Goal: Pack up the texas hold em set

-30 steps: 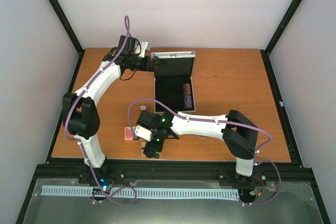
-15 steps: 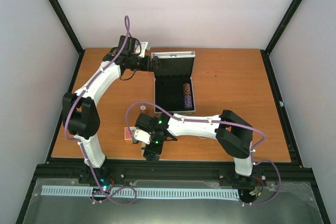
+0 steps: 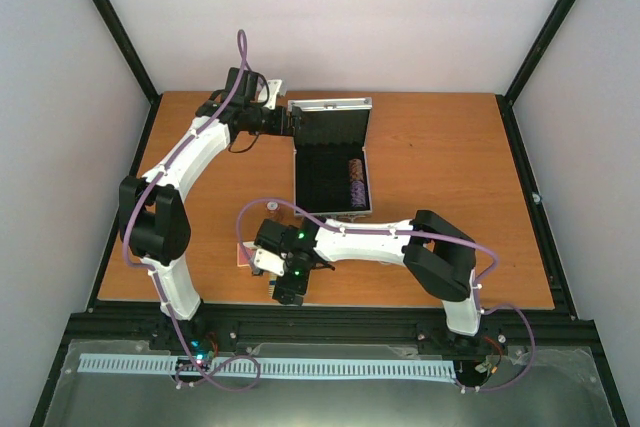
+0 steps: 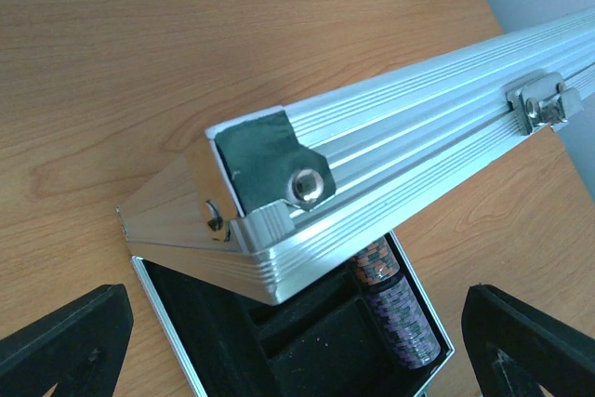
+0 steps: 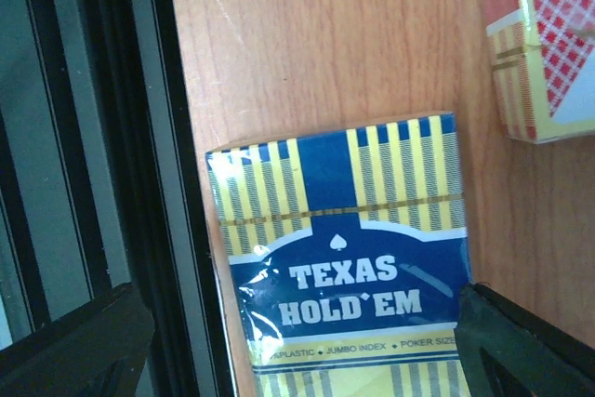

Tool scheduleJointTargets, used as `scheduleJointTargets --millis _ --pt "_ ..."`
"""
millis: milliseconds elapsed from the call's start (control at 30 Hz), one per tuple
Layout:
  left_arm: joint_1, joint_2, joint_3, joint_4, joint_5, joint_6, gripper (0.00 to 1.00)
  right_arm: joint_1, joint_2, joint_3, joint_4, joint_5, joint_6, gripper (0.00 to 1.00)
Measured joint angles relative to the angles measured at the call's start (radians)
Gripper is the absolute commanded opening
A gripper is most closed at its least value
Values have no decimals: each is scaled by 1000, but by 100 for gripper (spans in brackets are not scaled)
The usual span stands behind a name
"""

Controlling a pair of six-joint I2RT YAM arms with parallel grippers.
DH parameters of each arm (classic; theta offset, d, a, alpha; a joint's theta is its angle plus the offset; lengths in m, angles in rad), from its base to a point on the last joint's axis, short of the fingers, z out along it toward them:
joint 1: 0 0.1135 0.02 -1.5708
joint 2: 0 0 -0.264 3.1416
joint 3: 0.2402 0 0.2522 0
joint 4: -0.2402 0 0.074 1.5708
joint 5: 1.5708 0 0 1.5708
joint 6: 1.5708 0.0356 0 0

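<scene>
Over the blue deck (image 5: 339, 258) the right claw (image 5: 302, 346) hangs spread; left claw (image 4: 297, 346) gapes, seemingly off the lid (image 4: 390, 137).

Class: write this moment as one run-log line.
right gripper: open over blue deck, near edge of table | red deck: beside it | left gripper: open at case lid | case: open, chip stack inside

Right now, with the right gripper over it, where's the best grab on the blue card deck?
Pinch the blue deck across its two long sides, coming straight down. It lies flat, label up, so only the sides offer purchase. The open right gripper straddles that width. One long side lies near the edge of the table, so that finger probably gets little room.
</scene>
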State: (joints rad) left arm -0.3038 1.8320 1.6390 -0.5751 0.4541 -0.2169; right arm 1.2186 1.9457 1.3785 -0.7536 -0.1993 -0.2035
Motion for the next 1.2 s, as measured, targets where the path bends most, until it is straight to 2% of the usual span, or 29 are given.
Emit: scheduleJointTargets --millis 167,400,767,967,1200 --pt "0 0 0 0 0 0 100 0 0 1 -2 34 -9 92" --pt "0 11 0 2 0 0 100 0 0 10 -26 85 -37 99" --pt "0 21 0 2 0 0 100 0 44 10 -20 64 -73 100" --pt "0 30 0 2 0 0 100 0 56 10 -13 55 -84 94" --pt "0 32 0 2 0 0 99 0 56 10 -10 58 -85 80"
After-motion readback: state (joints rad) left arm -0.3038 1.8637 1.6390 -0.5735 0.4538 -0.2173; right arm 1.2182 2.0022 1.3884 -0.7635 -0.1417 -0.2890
